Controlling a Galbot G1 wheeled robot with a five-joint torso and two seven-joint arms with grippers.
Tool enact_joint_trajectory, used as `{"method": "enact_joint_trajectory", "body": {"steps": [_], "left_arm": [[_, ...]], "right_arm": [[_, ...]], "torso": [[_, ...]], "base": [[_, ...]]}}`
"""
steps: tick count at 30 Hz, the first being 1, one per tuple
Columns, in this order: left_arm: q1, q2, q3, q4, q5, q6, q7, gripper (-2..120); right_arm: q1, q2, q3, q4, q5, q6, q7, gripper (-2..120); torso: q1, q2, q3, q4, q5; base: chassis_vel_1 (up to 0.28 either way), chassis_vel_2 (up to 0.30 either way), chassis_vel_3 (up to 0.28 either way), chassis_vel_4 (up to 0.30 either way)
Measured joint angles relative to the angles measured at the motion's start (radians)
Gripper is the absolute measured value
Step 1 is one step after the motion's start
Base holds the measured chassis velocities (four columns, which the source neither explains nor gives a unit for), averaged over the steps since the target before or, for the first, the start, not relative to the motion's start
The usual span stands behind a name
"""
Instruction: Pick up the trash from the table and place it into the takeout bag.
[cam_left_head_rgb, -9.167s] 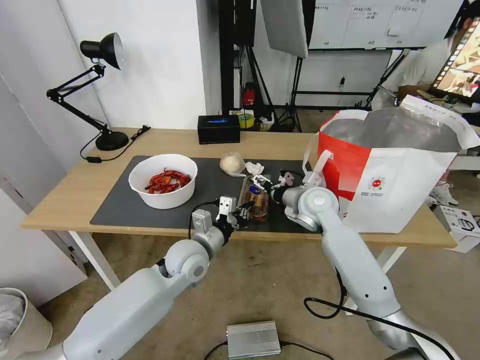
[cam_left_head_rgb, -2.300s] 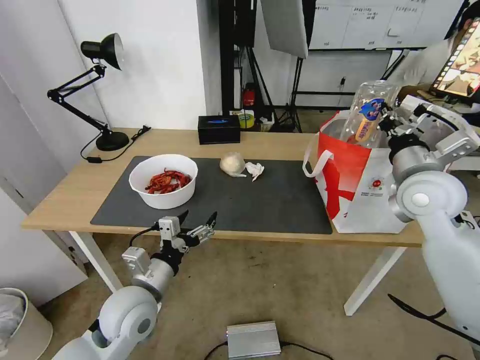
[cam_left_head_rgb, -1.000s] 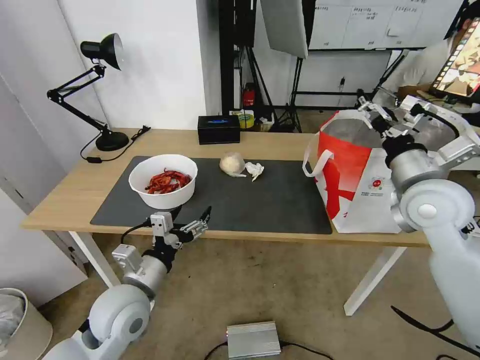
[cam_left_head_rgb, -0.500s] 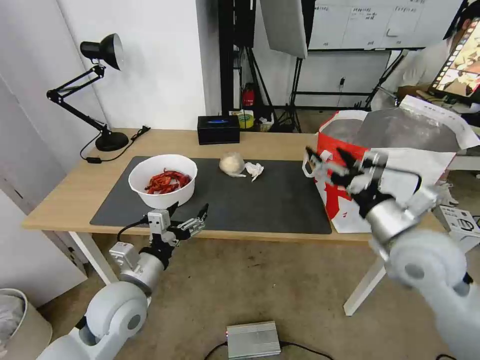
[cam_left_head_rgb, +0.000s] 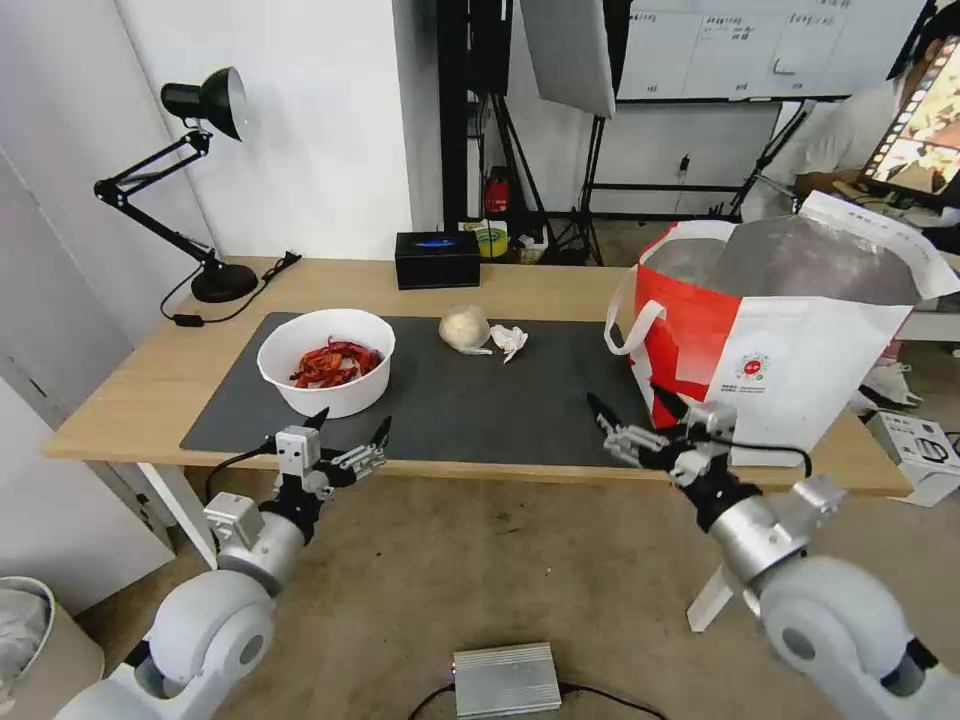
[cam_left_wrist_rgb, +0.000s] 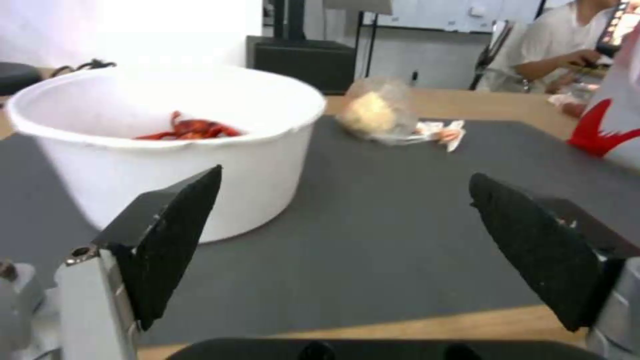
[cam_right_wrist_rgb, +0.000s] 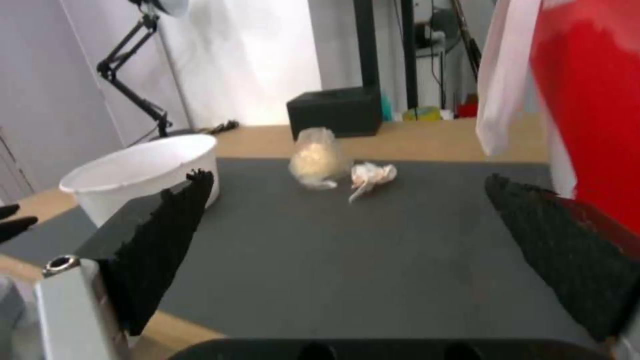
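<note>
A white bowl (cam_left_head_rgb: 326, 360) of red scraps stands on the left of the dark mat (cam_left_head_rgb: 500, 400). Farther back lie a beige lump (cam_left_head_rgb: 464, 327) and a small tissue wad (cam_left_head_rgb: 509, 340). The red-and-white takeout bag (cam_left_head_rgb: 780, 330) stands open at the table's right end. My left gripper (cam_left_head_rgb: 352, 428) hangs open just off the table's front edge, in front of the bowl (cam_left_wrist_rgb: 167, 145). My right gripper (cam_left_head_rgb: 627, 402) is open and empty over the front edge, beside the bag's left lower corner. In the right wrist view the lump (cam_right_wrist_rgb: 313, 159) and the tissue (cam_right_wrist_rgb: 372, 176) lie ahead between its fingers.
A black desk lamp (cam_left_head_rgb: 205, 190) stands at the back left of the table (cam_left_head_rgb: 130, 390), with a black box with a blue top (cam_left_head_rgb: 437, 258) at the back middle. On the floor are a silver unit (cam_left_head_rgb: 506, 678), a bin (cam_left_head_rgb: 40, 640) and a white box (cam_left_head_rgb: 920, 450).
My right gripper let the clear box go above the bag's mouth and came down, open and empty, to the table's front edge. My left arm drew back and left a little.
</note>
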Motion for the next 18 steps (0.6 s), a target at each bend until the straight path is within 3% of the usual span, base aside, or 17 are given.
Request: {"method": "enact_joint_trajectory", "body": {"steps": [18], "left_arm": [[0.067,-0.003,-0.043,0.003,0.039,0.057,0.008,100]], "right_arm": [[-0.093,0.026,-0.017,-0.061,-0.091,0.061,0.017,100]], "torso": [[0.0,0.0,0.0,0.0,0.0]], "base": [[0.0,0.0,0.0,0.0]]}}
